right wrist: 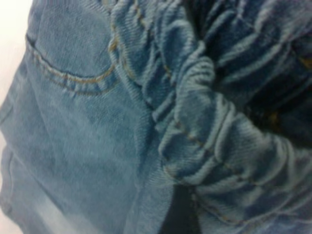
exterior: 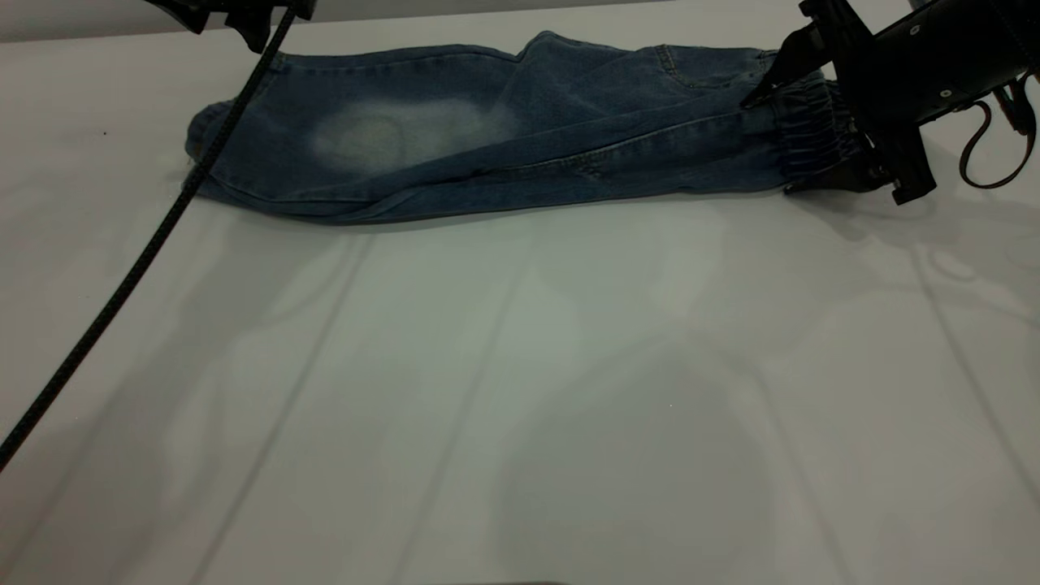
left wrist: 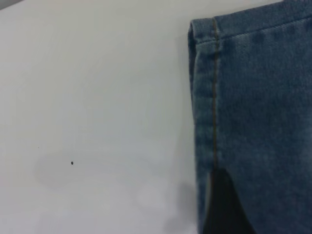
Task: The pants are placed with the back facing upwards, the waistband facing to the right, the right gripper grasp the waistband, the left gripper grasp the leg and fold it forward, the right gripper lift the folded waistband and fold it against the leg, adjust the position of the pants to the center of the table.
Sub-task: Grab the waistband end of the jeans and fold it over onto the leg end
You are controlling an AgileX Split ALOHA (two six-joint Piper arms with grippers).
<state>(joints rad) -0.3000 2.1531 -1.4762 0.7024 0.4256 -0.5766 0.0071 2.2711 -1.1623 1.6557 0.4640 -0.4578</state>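
Observation:
Blue jeans (exterior: 487, 138) lie folded lengthwise across the far part of the white table (exterior: 520, 390). The elastic waistband (exterior: 812, 130) is at the right and the leg ends (exterior: 203, 138) at the left. My right gripper (exterior: 768, 146) is open, one finger on each side of the waistband. In the right wrist view the gathered waistband (right wrist: 219, 122) and a front pocket (right wrist: 73, 63) fill the frame, with one dark finger (right wrist: 179, 217) low against the denim. My left gripper (exterior: 244, 20) hangs above the leg ends. The left wrist view shows the leg hem (left wrist: 243, 97).
A black cable (exterior: 122, 276) runs from the left arm diagonally down across the left of the table and over the leg ends. Bare white tabletop stretches in front of the jeans toward the near edge.

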